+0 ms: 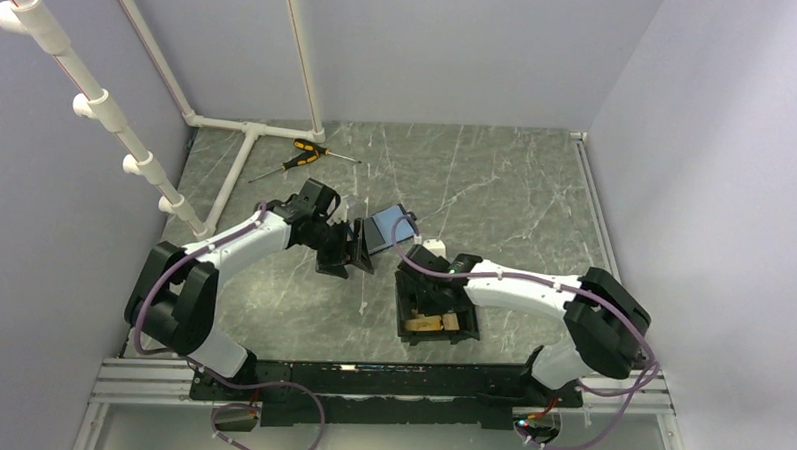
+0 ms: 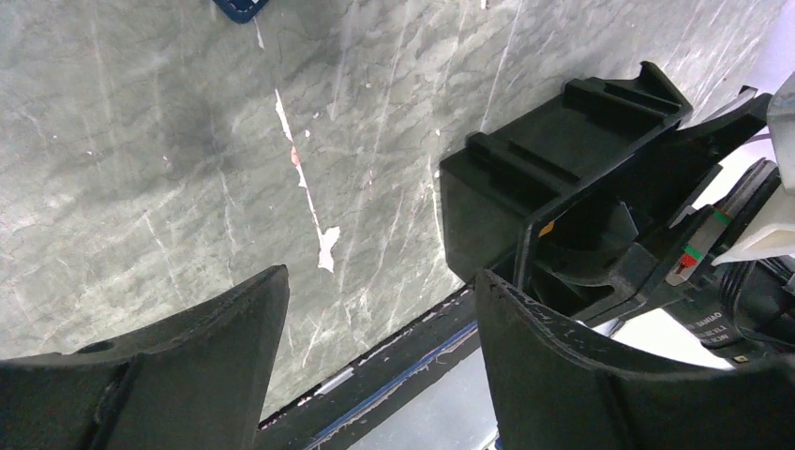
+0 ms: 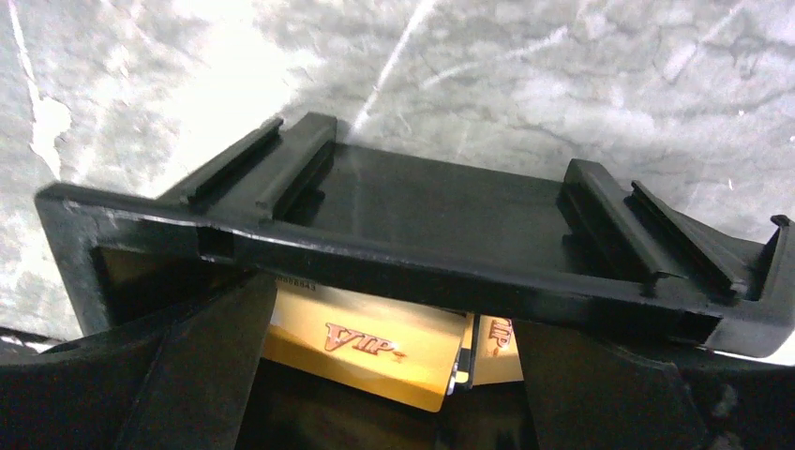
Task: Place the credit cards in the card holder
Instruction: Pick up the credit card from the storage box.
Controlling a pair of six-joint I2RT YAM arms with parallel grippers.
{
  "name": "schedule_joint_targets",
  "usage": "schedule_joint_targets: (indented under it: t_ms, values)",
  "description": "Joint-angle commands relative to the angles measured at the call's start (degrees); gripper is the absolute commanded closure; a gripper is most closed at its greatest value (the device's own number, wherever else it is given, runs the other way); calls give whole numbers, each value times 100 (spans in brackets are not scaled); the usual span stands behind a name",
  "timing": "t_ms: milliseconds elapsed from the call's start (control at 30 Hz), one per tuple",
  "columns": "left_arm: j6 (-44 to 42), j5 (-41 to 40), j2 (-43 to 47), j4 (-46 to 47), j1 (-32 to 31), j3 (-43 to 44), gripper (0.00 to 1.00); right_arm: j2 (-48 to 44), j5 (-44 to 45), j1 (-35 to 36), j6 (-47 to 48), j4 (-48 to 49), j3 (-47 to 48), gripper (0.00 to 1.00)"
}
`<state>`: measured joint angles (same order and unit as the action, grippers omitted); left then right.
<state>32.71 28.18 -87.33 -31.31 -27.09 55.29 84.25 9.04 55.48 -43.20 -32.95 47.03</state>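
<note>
credit cards lettered "VIP", in card holder

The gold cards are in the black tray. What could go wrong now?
1. The open right end effector straddles the credit cards in the card holder; pulling away might snag a card or tip the holder.
2. The cards lie overlapped and crooked, so a bump could slide one out.
3. The left end effector hangs open near the blue wallet and might knock it.
</note>
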Motion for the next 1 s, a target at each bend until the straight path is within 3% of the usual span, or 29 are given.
schedule_joint_targets:
  t_ms: [0, 333, 533, 767, 800, 867, 967]
  values:
    - [29, -33, 246, 162, -24, -38, 22, 517, 591, 189, -501, 112, 170, 10]
    - [-56, -25, 146, 177, -24, 39, 22, -471, 1169, 305, -381, 217, -31, 74]
    - [-281, -50, -334, 116, -24, 301, 24, -743, 940, 275, 414, 477, -112, 100]
    - [-226, 309, -29, -43, -30, 317, 23, -1162, 460, 270, 962, 382, -113, 100]
    - [-206, 290, -7, -126, -32, 316, 23, -1215, 447, 270, 959, 253, -41, 94]
    - [-223, 335, -43, -345, -52, 401, 23, -1231, 460, 255, 849, -176, 200, 68]
    - [-181, 126, -61, -736, -134, 560, 23, -1244, 148, 244, 652, -494, 313, 38]
